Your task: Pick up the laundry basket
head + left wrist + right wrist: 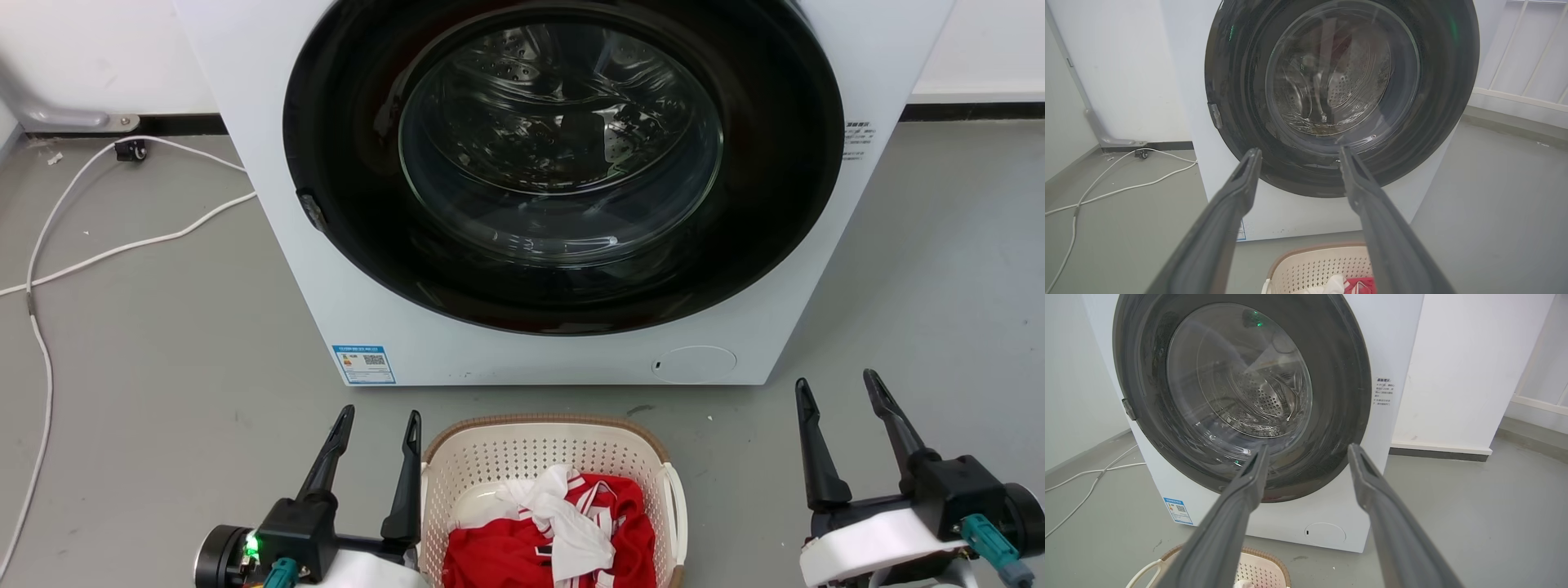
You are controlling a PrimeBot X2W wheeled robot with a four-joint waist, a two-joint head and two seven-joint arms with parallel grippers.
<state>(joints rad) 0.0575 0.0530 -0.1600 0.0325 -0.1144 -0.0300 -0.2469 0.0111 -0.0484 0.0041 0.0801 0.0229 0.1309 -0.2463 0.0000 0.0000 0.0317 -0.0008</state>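
Beside L hand (381, 414) — 1 laundry basket (522, 457)

White washing machine (522, 359) with a black round door (784, 163) and clear glass (563, 139). Low on its front, a small blue and white sticker (364, 364). Just in front of the washing machine, cream-white laundry basket (522, 457) dotted with tiny holes, brown woven-look rim, white handles. Inside, red cloth (490, 559) with white stripes and white cloth (563, 523). Grey floor (163, 367) around the washing machine, white cable (147, 242) beside it.
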